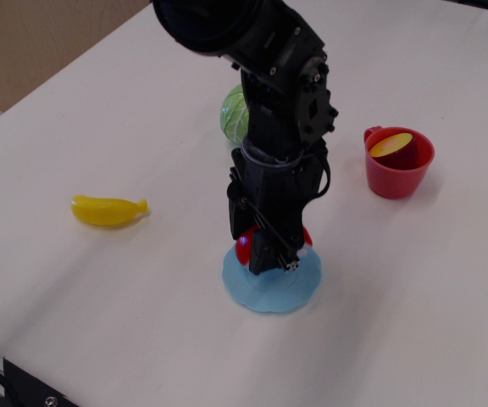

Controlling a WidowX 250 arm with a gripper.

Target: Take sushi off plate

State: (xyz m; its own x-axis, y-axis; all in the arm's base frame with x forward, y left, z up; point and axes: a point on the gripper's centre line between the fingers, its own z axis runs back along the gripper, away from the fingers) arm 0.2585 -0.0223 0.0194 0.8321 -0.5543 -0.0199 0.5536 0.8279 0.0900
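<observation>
I can read no text, number or brand anywhere. A small white patch with dark marks sits low on the claw, too small for me to read.
</observation>
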